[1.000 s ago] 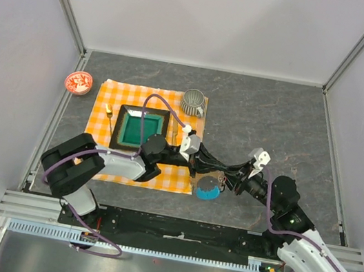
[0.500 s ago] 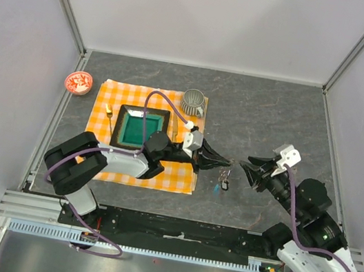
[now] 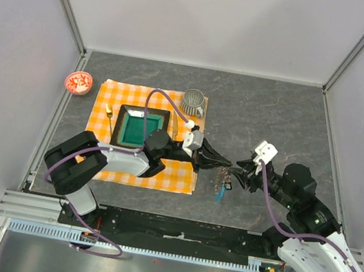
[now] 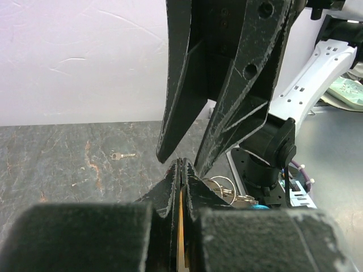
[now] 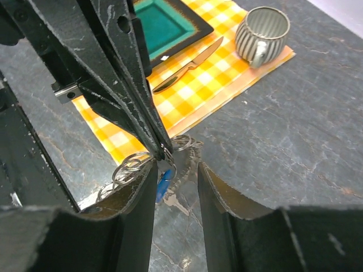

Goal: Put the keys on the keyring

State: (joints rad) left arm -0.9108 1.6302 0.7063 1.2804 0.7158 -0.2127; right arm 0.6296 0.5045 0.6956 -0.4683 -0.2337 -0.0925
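Left hand (image 4: 181,173): fingers pressed fully together, pinching the thin wire of the keyring (image 5: 129,166) at the very tips. Reason, as I judge it: a tip pinch keeps the loops off the surface and hanging free, so they can be taken from the far side. The blue tag (image 5: 164,182) dangles just under the pinch.

Right hand (image 5: 176,166): about half open, holding nothing. Its two fingers stand on either side of the hanging loops, tips nearly nose to nose with my left tips; whether a pad grazes the wire, I cannot tell. Judged purpose: to take over the keyring from the left.

Position: the top view puts the ring between both hands, above bare dark surface (image 3: 276,117), just beside the right edge of the orange checked cloth (image 3: 100,105). Holding it there keeps the work off the cloth and within reach of both arms.

Keys: one small key (image 4: 122,155) lies flat on the surface, well apart from the ring. Others may hang among the loops, but they are too tangled to count.

Farther out: a knife (image 5: 190,65) lies on the cloth beside the green tray (image 3: 144,109); the ribbed cup (image 3: 193,100) sits at the cloth's far corner.

Judgement: threading not yet done for the loose key. Risk: the wire twisting out of so slight a pinch.
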